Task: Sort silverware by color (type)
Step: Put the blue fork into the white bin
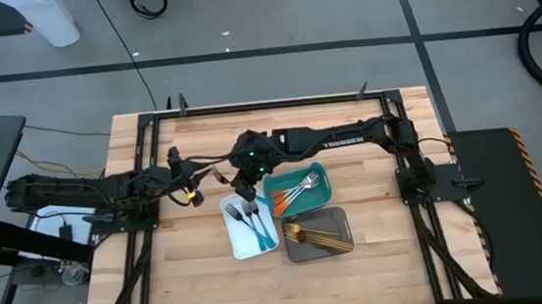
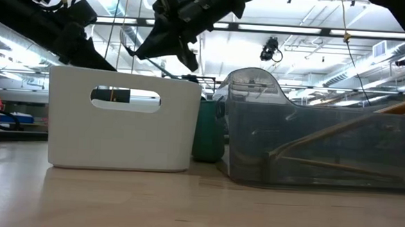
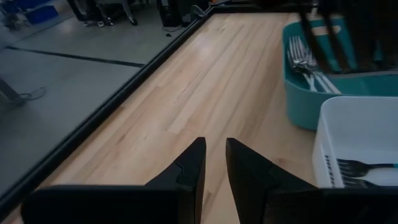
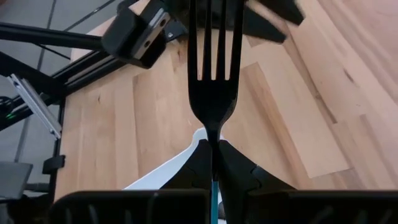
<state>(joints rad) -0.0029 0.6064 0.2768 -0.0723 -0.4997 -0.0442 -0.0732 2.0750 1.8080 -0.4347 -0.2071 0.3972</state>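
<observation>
Right wrist view: right gripper (image 4: pixel 213 163) clamps a fork (image 4: pixel 214 74).

Fork (image 4: pixel 213 74): tine tips cut off at the right wrist view's edge; handle mostly hidden inside right claw (image 4: pixel 214 158). Gold utensils (image 1: pixel 315 233): too small to count.

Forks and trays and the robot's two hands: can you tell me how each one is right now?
right gripper: shut on a blue-handled fork, held above the white tray.
left gripper: slightly open, empty, waiting over bare table.
white tray: holds blue-handled forks lying flat.
teal tray: holds orange-handled forks.
grey tray: holds gold utensils.
</observation>
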